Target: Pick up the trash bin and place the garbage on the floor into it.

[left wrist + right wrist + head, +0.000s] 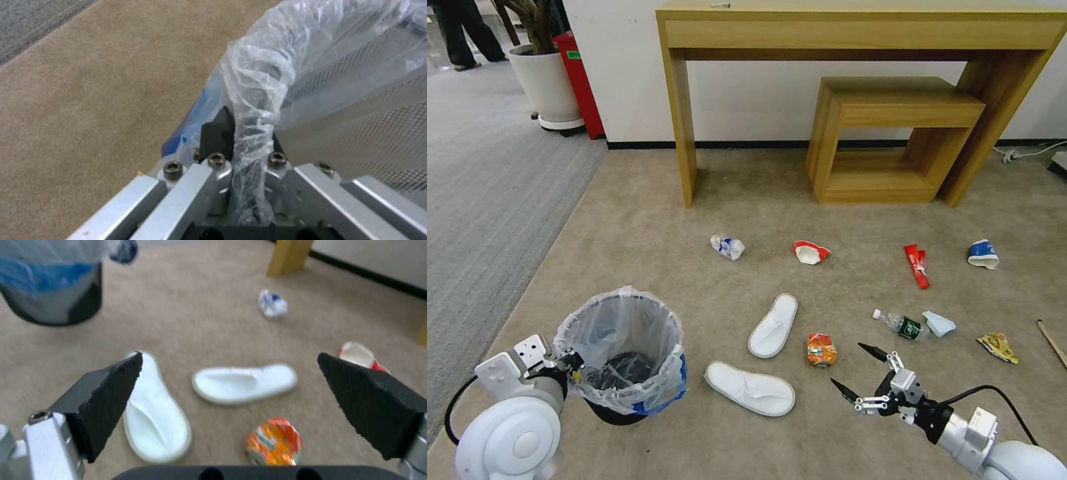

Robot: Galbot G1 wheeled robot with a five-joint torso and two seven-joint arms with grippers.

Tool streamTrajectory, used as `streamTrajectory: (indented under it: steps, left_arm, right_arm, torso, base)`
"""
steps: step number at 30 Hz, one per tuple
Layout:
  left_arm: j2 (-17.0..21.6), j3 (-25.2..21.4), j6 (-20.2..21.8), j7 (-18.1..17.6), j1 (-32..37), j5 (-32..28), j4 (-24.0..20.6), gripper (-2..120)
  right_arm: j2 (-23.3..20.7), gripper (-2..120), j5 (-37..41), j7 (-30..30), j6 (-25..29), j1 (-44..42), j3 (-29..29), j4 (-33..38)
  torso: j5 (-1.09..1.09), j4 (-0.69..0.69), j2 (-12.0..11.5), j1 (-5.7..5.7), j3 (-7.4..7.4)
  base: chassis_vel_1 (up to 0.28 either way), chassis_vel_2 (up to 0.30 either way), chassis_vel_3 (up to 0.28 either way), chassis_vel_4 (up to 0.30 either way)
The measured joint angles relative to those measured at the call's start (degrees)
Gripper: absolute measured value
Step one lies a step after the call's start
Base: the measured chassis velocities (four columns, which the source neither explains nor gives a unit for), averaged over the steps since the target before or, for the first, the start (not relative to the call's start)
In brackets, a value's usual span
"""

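At lower left, the left gripper [564,365] pinched the bagged rim of the trash bin [620,353], while at lower right the right gripper [857,370], jaws spread, hovered near an orange crushed can; the thin liner might slip free, dropping the bin.

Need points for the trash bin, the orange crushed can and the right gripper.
trash bin [620,320]: head view, on the bag-lined rim.
orange crushed can: head view, on the middle of the crumpled can.
right gripper [860,370]: head view, midway between its open black fingertips, above the carpet.
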Motion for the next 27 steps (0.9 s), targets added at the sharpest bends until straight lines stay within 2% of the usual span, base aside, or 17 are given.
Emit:
streamTrajectory:
  steps: [2,10,27]
  left_arm:
    - [-0.3,0.0,0.0,0.2,0.1,0.5,0.1,1]
    - [-1.5,0.2,-0.1,0.4,0.1,1.3,0.2,1]
    - [-3.7,-0.2,-0.2,0.8,0.5,3.0,-0.2,1]
  right_arm:
    - [-2.0,100,-0.5,3.2,-3.4,-0.9,-0.2,1.7]
    - [-4.2,100,-0.9,5.3,-7.6,1.0,-2.1,3.6]
    - [-6.6,100,-0.7,8.7,-8.8,9.9,-14.9,-1.2]
  torso:
    - [-0.01,0.00,0.0,0.00,0.00]
    - [0.00,0.00,0.0,0.00,0.00]
    - [0.00,0.00,0.0,0.00,0.00]
  base:
    - [0.000,0.000,0.000,0.000]
    - [0.000,0.000,0.000,0.000]
    - [0.000,0.000,0.000,0.000]
